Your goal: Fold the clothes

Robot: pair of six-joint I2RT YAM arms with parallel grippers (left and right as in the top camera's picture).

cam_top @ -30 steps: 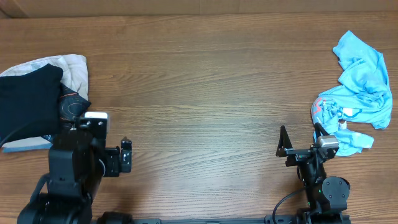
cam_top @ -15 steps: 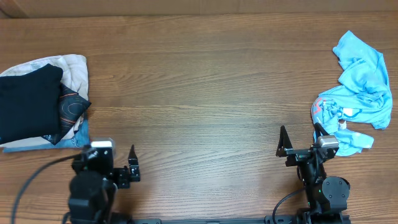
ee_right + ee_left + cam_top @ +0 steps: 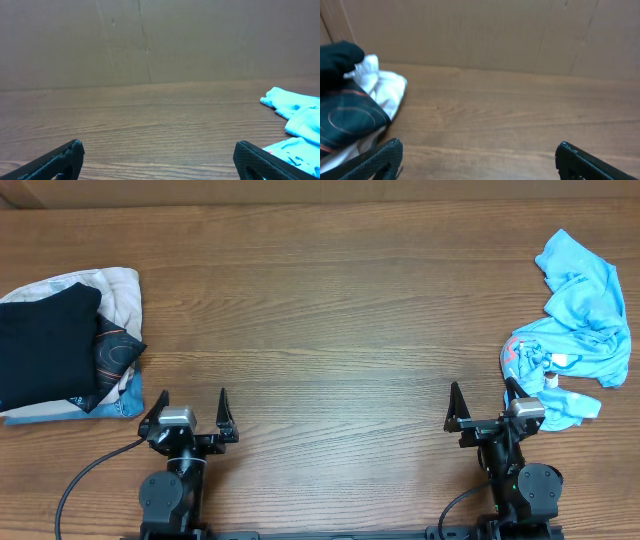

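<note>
While both arms sit at the near edge of the counter [image 3: 330, 310], the left pincer [image 3: 192, 402] and the right pincer [image 3: 482, 395] stand wide, fingers spread and holding nothing, tips pointing toward the far side. They are well apart from each other, with bare wood grain between them and ahead of them.

Just beyond the left pincer, toward the counter's left edge, lies a stack [image 3: 105, 385] of fabrics. The clothes [image 3: 45, 345], a plain black garment, sit folded on top, with the left side running out of the overhead view. From under the garment's right edge a black fabric printed with orange lines [image 3: 118, 352] pokes toward the middle. A pale blue layer [image 3: 125, 402] shows at the near corner, and a cream cloth [image 3: 118, 288] spreads at the far side.

On the opposite side a crumpled light blue shirt [image 3: 580, 320] lies near the right edge, its near end just beside the right pincer's outer finger; whether they touch I cannot tell. Between stack and shirt the wood runs open to the far edge, where a brown cardboard wall [image 3: 150, 40] rises.
</note>
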